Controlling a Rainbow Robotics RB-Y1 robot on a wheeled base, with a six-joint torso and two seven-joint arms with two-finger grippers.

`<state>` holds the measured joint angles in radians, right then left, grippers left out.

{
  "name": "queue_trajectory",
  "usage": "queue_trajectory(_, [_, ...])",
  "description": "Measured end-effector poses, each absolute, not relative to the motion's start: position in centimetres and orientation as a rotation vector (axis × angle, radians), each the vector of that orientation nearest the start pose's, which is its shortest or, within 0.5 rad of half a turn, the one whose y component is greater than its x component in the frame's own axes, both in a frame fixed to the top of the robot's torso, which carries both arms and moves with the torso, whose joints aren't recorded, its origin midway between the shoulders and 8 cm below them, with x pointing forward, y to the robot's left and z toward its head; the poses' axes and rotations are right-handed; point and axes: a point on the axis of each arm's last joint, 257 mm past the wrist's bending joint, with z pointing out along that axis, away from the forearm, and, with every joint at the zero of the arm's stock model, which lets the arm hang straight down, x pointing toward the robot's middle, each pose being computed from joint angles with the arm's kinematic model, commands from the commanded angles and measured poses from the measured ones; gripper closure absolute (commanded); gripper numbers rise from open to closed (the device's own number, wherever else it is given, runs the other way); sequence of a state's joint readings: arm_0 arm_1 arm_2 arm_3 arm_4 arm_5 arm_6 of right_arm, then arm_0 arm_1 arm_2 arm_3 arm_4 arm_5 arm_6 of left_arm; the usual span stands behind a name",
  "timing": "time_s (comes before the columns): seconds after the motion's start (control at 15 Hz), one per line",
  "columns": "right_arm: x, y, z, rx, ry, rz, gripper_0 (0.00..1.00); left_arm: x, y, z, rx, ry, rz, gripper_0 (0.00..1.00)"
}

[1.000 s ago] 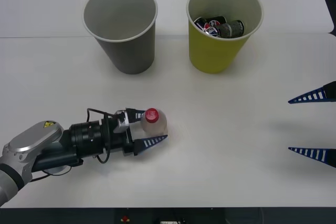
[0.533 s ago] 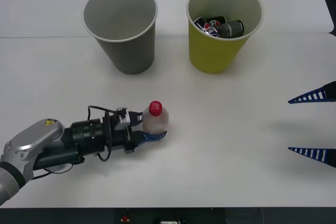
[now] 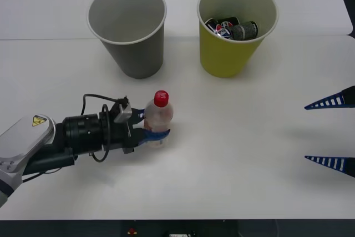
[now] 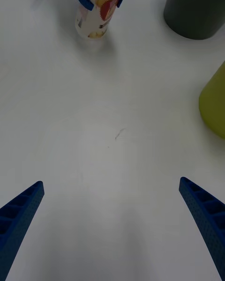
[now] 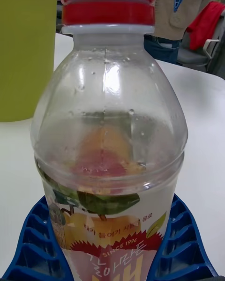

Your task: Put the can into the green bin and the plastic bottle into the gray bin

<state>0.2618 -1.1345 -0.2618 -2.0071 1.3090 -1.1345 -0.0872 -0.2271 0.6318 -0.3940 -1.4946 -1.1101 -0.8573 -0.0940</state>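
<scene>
Left gripper (image 3: pixel 151 135) clamps plastic bottle (image 3: pixel 157 118) upright; next: lift higher, carry far to gray bin (image 3: pixel 128 29). Right gripper (image 3: pixel 333 131) idle, spread apart.

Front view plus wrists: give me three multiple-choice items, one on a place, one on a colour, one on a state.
1. Where is the plastic bottle?
A. in the gray bin
B. just above the table in front of the gray bin
C. inside the green bin

2. What colour is the bottle's cap?
A. red
B. white
C. blue

3. What state is the left gripper in?
A. open and away from the bottle
B. shut on nothing
C. shut on the bottle

Answers: 1 B, it is held upright just above the white table; 2 A, the cap is red from above; 3 C, blue fingers hug the label on both sides.
</scene>
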Motion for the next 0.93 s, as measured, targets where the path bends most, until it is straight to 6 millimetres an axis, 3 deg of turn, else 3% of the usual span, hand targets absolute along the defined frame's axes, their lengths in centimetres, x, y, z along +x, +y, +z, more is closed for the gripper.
queue_trajectory(0.53, [34.1, -28.6, -16.7, -1.634, 1.596, 0.209, 0.0, 40.3, 11.1, -17.6, 1.118, 1.615, -0.63, 1.0])
queue_trajectory(0.93, [34.1, -28.6, -16.7, -1.634, 1.596, 0.209, 0.0, 39.4, 16.5, -13.3, 1.135, 1.797, -0.489, 1.0])
